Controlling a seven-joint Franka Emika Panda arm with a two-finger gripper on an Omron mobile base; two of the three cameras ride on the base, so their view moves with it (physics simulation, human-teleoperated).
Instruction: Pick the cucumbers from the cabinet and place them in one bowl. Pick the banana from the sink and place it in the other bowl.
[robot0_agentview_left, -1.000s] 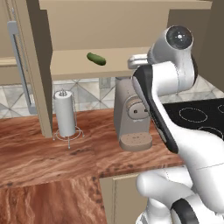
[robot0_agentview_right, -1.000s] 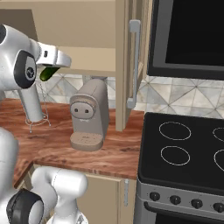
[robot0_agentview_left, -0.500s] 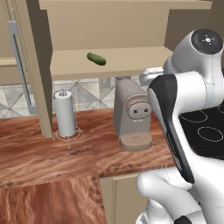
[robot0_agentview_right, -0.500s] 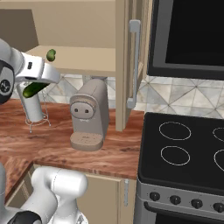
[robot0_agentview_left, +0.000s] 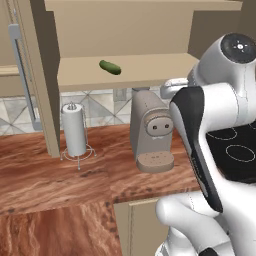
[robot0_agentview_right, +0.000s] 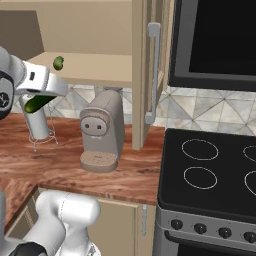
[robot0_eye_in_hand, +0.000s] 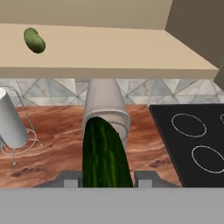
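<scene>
Gripping 1 cucumber (robot0_eye_in_hand: 104, 153) between the gripper (robot0_eye_in_hand: 106, 178) fingertips, jaws closed on its dark green body, seen lengthwise in the hand view with its rounded far end pointing at the coffee machine (robot0_eye_in_hand: 105, 109). Held in the air in front of the cabinet (robot0_agentview_right: 100, 67), out from the shelf edge and above the wooden counter (robot0_agentview_right: 65, 165); in the right base view, hung as a green oblong (robot0_agentview_right: 36, 104) tilted under the white hand, overlapping the paper towel roll (robot0_agentview_right: 39, 122) behind it. Left the second cucumber (robot0_agentview_left: 110, 67) lying on the cabinet shelf, towards its left part (small and dark green, flat on the tan board), well apart from the held 1; showed also at (robot0_agentview_right: 58, 62) and at (robot0_eye_in_hand: 34, 40).

Stood the coffee machine (robot0_agentview_left: 150, 131) on the counter under the shelf, beige, with 2 small dark dots on its front. Stood the paper towel roll (robot0_agentview_left: 75, 129) upright in its wire holder to the machine's left, near the open cabinet door (robot0_agentview_left: 42, 75) edge. Lay the black stove top (robot0_agentview_right: 210, 175) to the right with 4 ringed burners, knobs along its front, dark oven or microwave face above it. Hung the other cabinet door (robot0_agentview_right: 147, 70) open edge-on with its long grey bar handle (robot0_agentview_right: 153, 72) facing the stove. Ran a grey and white tiled backsplash (robot0_agentview_right: 210, 107) behind the counter.
</scene>
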